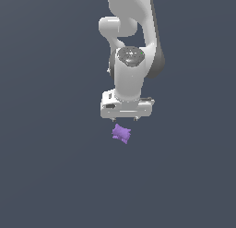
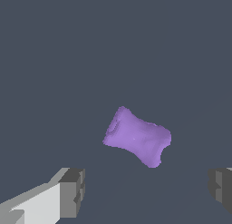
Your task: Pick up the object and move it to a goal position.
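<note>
a bare simulated scene: flat, featureless dark grey ground (image 1: 46, 176) and smoothly rendered, untextured shapes.

Object (image 2: 137, 137): matt purple, smooth lumpy skin, plastic-like. Arm (image 1: 131, 61): smooth white shell, slight sheen. Fingers (image 2: 72, 192): matt grey pads. Desk (image 1: 46, 176): flat matt slate-grey.

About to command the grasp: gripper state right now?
Gripper: open, fingers spread wide, holding nothing; the purple object lies free, not between them.
</note>
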`<state>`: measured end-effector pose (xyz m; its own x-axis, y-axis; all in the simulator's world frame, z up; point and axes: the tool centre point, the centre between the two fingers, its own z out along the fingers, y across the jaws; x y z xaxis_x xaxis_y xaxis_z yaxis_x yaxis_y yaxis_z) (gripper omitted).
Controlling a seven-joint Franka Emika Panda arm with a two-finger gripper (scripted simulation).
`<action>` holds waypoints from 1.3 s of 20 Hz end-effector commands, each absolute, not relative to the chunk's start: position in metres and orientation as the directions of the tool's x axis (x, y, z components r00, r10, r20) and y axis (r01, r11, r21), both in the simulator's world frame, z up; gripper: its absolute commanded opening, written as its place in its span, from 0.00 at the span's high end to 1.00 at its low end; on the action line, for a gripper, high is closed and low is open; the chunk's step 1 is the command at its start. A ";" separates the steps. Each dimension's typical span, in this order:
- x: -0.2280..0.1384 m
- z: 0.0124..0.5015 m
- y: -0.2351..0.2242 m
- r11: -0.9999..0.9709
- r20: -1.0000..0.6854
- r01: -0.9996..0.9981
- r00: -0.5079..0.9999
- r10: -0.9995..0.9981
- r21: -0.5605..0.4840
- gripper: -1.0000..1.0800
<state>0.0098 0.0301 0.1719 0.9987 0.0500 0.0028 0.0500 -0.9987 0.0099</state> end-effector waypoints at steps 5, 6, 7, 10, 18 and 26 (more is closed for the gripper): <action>0.010 0.169 0.029 -0.995 0.001 0.095 0.995 0.095 0.011 0.04; 0.010 0.169 0.029 -0.994 0.001 0.108 0.994 0.108 0.011 0.04; 0.010 0.168 0.029 -0.993 0.001 0.121 0.993 0.121 0.011 0.04; 0.010 0.165 0.028 -0.985 0.000 0.170 0.985 0.170 0.012 0.04; 0.011 0.154 0.026 -0.936 -0.005 0.352 0.936 0.352 0.012 0.04; 0.012 0.142 0.023 -0.839 -0.008 0.544 0.839 0.544 0.010 0.04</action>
<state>0.0121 0.0237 0.1444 0.8613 0.5080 -0.0073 0.5080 -0.8613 0.0103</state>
